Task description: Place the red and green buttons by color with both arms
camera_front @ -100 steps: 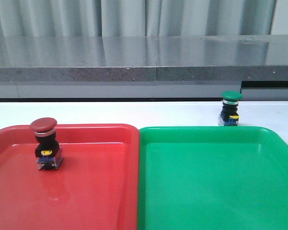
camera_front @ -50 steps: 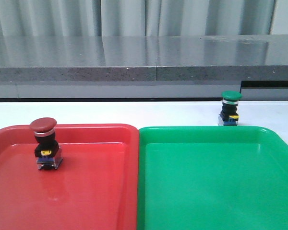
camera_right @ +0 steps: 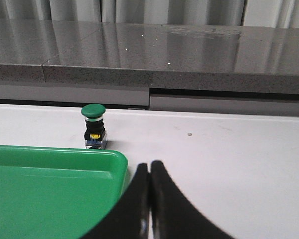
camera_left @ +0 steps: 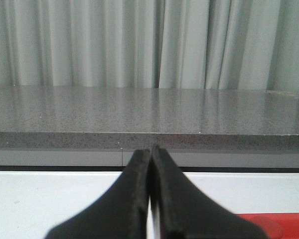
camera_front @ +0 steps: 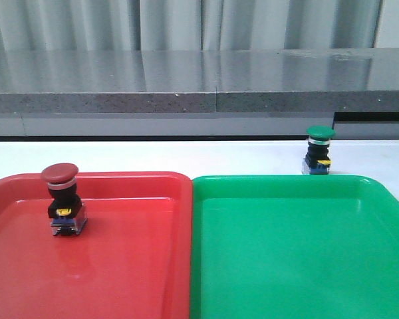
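Green button (camera_front: 319,151) on table beyond green tray's (camera_front: 359,183) far rim; both pincers (camera_left: 151,199) (camera_right: 149,199) pressed together.

red button (camera_front: 62,199) not moved, on red tray (camera_front: 120,266)

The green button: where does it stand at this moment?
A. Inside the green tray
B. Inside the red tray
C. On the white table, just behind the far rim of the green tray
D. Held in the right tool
C. The green button stands upright on the white table beyond the green tray; the right wrist view shows the same, with the right tool shut and holding nothing.
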Tool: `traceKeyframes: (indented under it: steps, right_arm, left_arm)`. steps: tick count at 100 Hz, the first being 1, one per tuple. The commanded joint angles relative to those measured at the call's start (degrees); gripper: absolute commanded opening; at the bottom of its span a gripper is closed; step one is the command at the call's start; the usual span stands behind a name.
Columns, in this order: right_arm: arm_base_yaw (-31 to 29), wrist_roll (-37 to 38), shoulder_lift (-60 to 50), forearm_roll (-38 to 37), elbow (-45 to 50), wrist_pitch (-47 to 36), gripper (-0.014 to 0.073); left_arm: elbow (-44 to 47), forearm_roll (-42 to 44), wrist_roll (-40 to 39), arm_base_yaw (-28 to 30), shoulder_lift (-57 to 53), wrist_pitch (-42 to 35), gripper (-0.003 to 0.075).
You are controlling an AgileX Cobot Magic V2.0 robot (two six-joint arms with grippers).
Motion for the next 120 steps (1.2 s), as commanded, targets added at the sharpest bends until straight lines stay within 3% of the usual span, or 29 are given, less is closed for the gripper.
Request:
traceKeyframes:
  steps: [1,29,43,54,90,103,120]
  right_arm:
    - [-0.5,0.0,-1.2,-0.1,-0.8,-4.8,-0.0109]
    - [-0.5,0.0,-1.2,0.3,-1.2,-9.5,-0.0109]
    - [-0.5,0.0,-0.1,2.5,-6.0,-6.9,-0.0109]
    - [-0.5,0.0,3.8,3.1,-12.9,-1.4,-0.0109]
    - [-0.5,0.0,28.9,3.4,-42.8,32.0,-0.0109]
    - [-0.5,0.0,36.9,3.4,-48.5,33.6,-0.0109]
    - [-0.5,0.0,43.5,3.5,-49.3,32.1,-0.0109]
  left_arm:
    - [2.3,-0.5,-0.2,0.3,-1.8,-4.4,-0.0019]
    - [2.3,-0.5,-0.2,0.3,-1.8,-4.4,-0.0019]
    - [2.3,-0.5,-0.2,0.3,-1.8,-4.4,-0.0019]
    - [2.3,-0.5,-0.2,0.3,-1.8,-4.4,-0.0019]
    - [2.3,-0.5,-0.2,0.3,-1.8,-4.4,-0.0019]
    - [2.3,-0.5,-0.2,0.3,-1.8,-4.4,-0.0019]
    - [2.3,-0.5,-0.2,0.3,-1.8,-4.4,-0.0019]
